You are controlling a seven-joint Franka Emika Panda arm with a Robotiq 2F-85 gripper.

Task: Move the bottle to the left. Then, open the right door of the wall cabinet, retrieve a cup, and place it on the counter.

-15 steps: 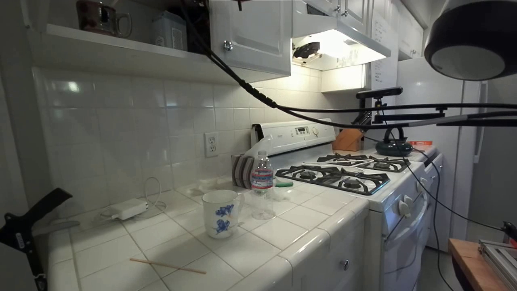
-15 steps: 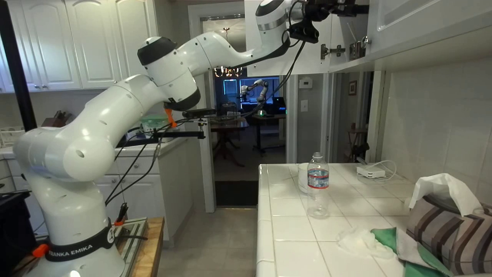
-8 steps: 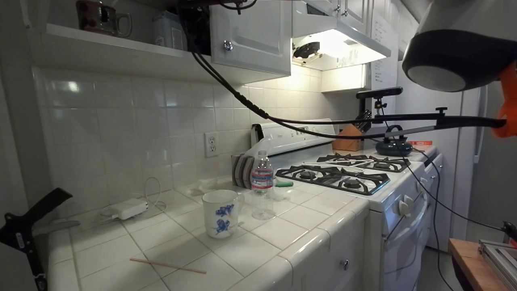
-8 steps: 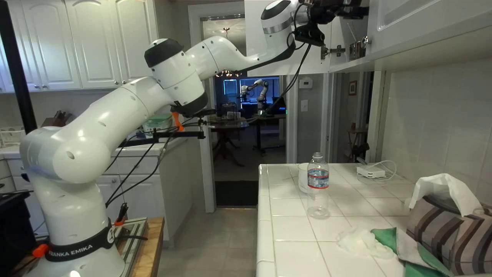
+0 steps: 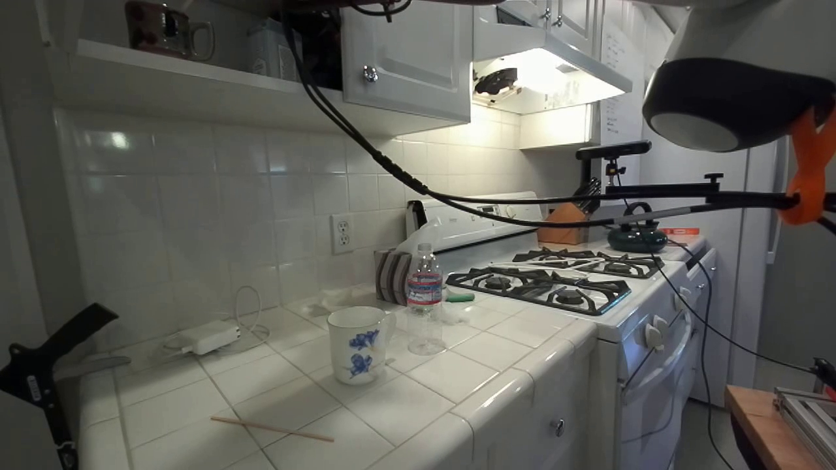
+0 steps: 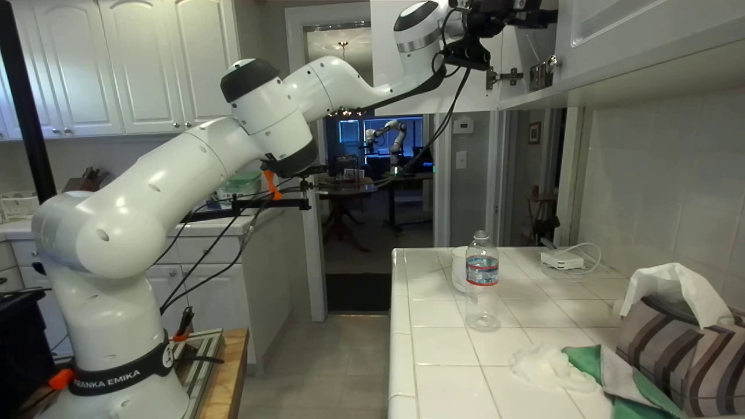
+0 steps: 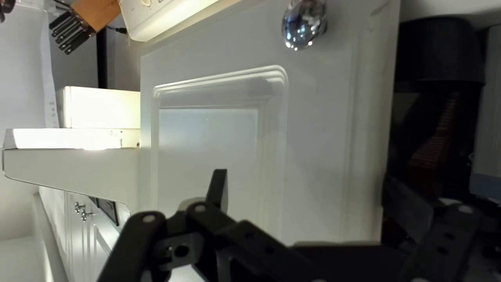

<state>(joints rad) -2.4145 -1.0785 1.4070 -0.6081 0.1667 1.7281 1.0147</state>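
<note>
The clear bottle (image 5: 424,287) stands upright on the white tiled counter (image 5: 418,405), also in an exterior view (image 6: 482,270). The right door (image 5: 418,59) of the wall cabinet (image 5: 215,101) looks shut and fills much of the wrist view (image 7: 313,129), with its chrome knob. My gripper (image 7: 313,197) is open at the door's free edge. One finger (image 7: 217,188) is over the door's front; the opposite finger is in the dark opening beside the edge. In an exterior view the gripper (image 6: 541,18) is at cabinet height. The cup cannot be made out for sure; a dark rounded object (image 7: 438,49) shows inside.
The cabinet's left door (image 6: 430,96) stands open. A white mug with blue flowers (image 5: 358,346) stands beside the bottle. A tissue box (image 6: 681,355), a charger (image 5: 209,336) and a thin stick (image 5: 271,428) lie on the counter. The arm's cables (image 5: 405,176) hang before the cabinet.
Between one second and half a second ago the arm moved towards the cabinet and its elbow dropped slightly. Since then it has barely moved. The bottle and mug have stayed put.
</note>
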